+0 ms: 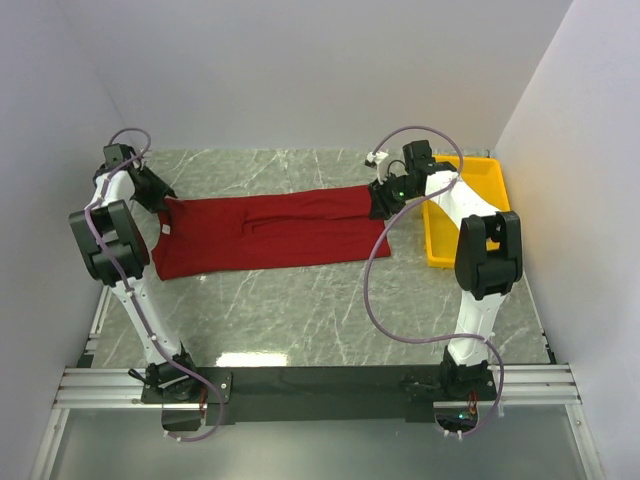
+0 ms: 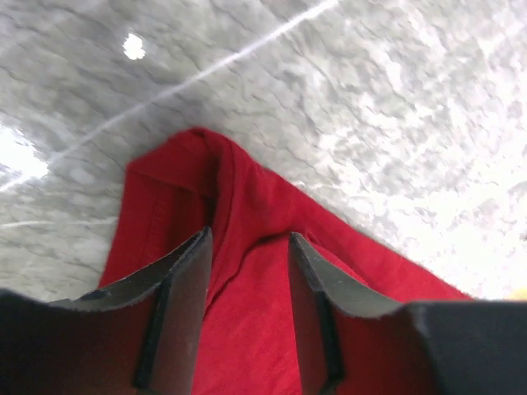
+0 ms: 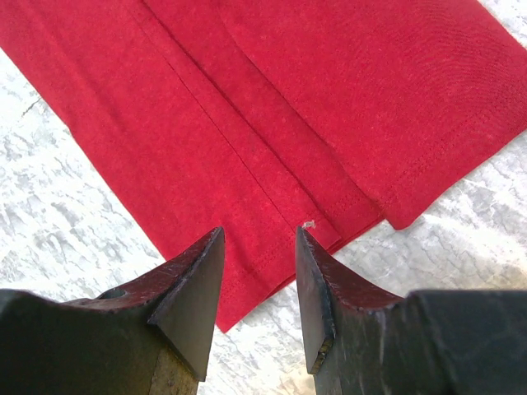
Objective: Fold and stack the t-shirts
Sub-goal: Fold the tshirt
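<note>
Surface [image 1: 300, 310], top view: the shirt [image 1: 265, 235] lies flat across the middle as a long band running 9 to 3 o'clock. Its sides are already turned in lengthwise; the crosswise folds and stacking appear not yet done. Tray [image 1: 478, 185] at 3 o'clock, just beyond the hem. Left gripper [image 2: 247, 239], jaws apart, straddles cloth at the 9 o'clock collar end. Right gripper [image 3: 259, 234], likewise released, hangs over the hem edge, grasping nothing.

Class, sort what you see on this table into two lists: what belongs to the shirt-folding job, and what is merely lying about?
Belongs to the job:
- red t-shirt
- left gripper, open over the shirt
- right gripper, open over the shirt

Lying about:
- yellow tray
</note>
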### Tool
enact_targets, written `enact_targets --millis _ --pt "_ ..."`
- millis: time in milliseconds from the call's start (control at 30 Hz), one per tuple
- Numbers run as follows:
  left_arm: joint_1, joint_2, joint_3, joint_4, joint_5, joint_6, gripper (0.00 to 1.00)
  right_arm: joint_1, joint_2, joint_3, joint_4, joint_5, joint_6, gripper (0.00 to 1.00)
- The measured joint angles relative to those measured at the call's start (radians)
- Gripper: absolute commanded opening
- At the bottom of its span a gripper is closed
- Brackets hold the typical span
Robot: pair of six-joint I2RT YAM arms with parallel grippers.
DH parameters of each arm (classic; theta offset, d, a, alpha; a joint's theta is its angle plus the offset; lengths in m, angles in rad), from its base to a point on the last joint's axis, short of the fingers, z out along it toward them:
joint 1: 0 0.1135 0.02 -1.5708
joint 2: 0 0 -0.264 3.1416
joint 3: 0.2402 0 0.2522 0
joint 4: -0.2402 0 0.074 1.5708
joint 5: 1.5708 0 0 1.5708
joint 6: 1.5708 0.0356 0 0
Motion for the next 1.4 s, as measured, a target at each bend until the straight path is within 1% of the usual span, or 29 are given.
enact_targets --millis 233,333,367,433,467,533,567,800,1033,1100,1133,1167,1233,1267,1367,1400 --pt "-0.004 0.049 0.033 -0.055 -0.066 -0.006 0.46 0.0 0.0 0.0 0.0 0.0 0.005 0.47" --pt "-0.008 0.066 0.034 -0.066 -0.077 -0.007 0.4 0.0 0.0 0.0 0.0 -0.001 0.005 0.47" --pt "-0.009 0.067 0.037 -0.069 -0.078 -0.006 0.34 0.0 0.0 0.0 0.0 -0.001 0.005 0.47" --pt "-0.01 0.074 0.049 -0.072 -0.081 -0.006 0.27 0.0 0.0 0.0 0.0 -0.001 0.007 0.47" --pt "-0.011 0.083 0.061 -0.072 -0.08 -0.005 0.19 0.0 0.0 0.0 0.0 -0.002 0.008 0.47" --pt "-0.011 0.102 0.08 -0.075 -0.08 -0.006 0.1 0.0 0.0 0.0 0.0 -0.002 0.008 0.47" --pt "-0.012 0.113 0.096 -0.08 -0.074 -0.004 0.01 -0.001 0.0 0.0 0.0 -0.002 0.008 0.47" --pt "-0.014 0.19 0.224 -0.1 -0.059 0.019 0.01 -0.003 -0.009 0.0 -0.001 -0.002 0.008 0.47" --pt "-0.019 0.338 0.478 -0.09 -0.027 0.001 0.01 -0.003 -0.011 0.0 -0.008 0.0 0.008 0.47" --pt "-0.02 0.384 0.546 -0.068 -0.003 -0.032 0.01 -0.003 -0.011 0.005 -0.011 0.0 0.008 0.47" --pt "-0.02 0.405 0.57 -0.049 0.008 -0.055 0.03 -0.003 -0.011 0.008 -0.013 0.0 0.008 0.47" --pt "-0.02 0.422 0.588 -0.031 0.019 -0.076 0.11 -0.003 -0.01 0.012 -0.015 0.0 0.008 0.47" --pt "-0.02 0.454 0.621 0.0 0.037 -0.122 0.23 -0.002 -0.01 0.023 -0.023 -0.003 0.0 0.48" --pt "-0.02 0.458 0.623 0.014 0.042 -0.141 0.34 0.0 -0.009 0.031 -0.029 -0.01 -0.016 0.48" --pt "-0.022 0.447 0.596 0.069 0.043 -0.174 0.48 0.013 -0.009 0.043 -0.056 -0.032 -0.11 0.5" --pt "-0.022 0.433 0.576 0.083 0.042 -0.173 0.5 0.022 -0.009 0.042 -0.069 -0.037 -0.146 0.51"
